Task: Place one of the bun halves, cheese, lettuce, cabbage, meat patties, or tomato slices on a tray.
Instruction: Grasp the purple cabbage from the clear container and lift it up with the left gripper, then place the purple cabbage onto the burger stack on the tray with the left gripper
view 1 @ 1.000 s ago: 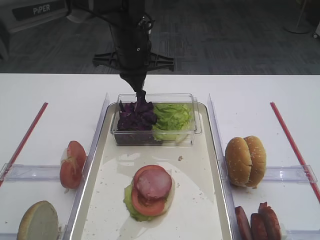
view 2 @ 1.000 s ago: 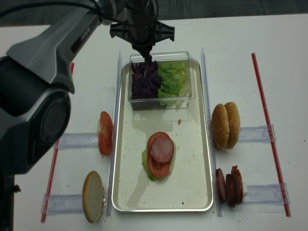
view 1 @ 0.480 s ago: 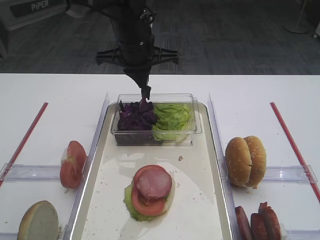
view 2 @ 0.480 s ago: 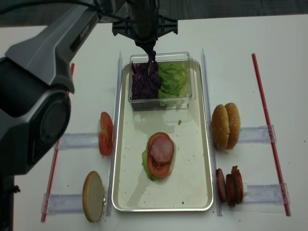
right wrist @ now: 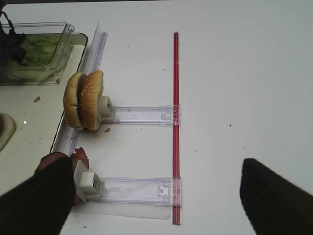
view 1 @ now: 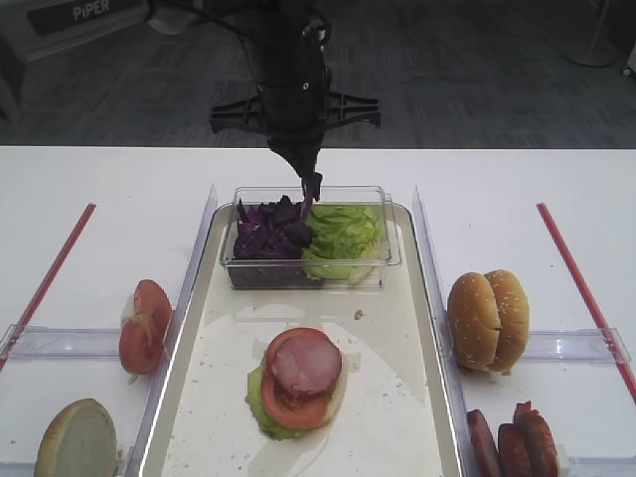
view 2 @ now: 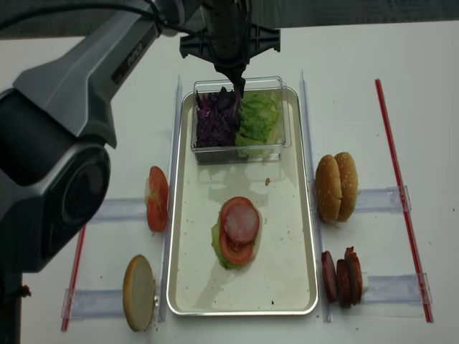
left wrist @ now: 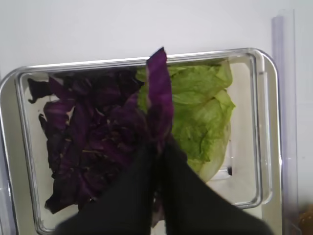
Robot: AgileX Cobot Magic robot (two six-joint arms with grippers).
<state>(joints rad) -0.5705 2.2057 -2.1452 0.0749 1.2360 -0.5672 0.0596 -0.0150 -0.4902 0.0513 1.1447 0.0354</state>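
Cabbage (left wrist: pixel 159 100) is what the left gripper (left wrist: pixel 159 147) has between its closed jaws: a single purple strip stands up from the fingertips, clear in the left wrist view. The gripper hangs over the clear plastic tub (view 1: pixel 393 248), above the seam where the purple pile meets the lettuce (view 1: pixel 343 231). A second ago its tip was down among the shreds on the purple side; since then it has risen and drifted to the right, so the strip has come free of the pile and now hangs above it, with only its lower end near the heap.

That change suggests the pick has succeeded and the carry has begun. The tub sits at the far end of the tray (view 1: pixel 189 397), and nearer the camera on the tray floor lies a stack: a green leaf at the bottom, a tomato slice over it and a meat patty (view 1: pixel 306 364) on top. The likely goal is that stack or the bare floor beside it, so the arm would need to travel toward the near end and lower before letting go. The strip is thin and light, so it may cling to a finger or flutter off course on release.

The right gripper (right wrist: pixel 146 196) shows only as two dark fingers at the bottom corners of its own camera view, set wide apart and holding nothing, parked over the table beside the bun halves (right wrist: pixel 85 100) standing in their holder. Spare tomato slices (view 1: pixel 144 323) wait to the left of the tray.
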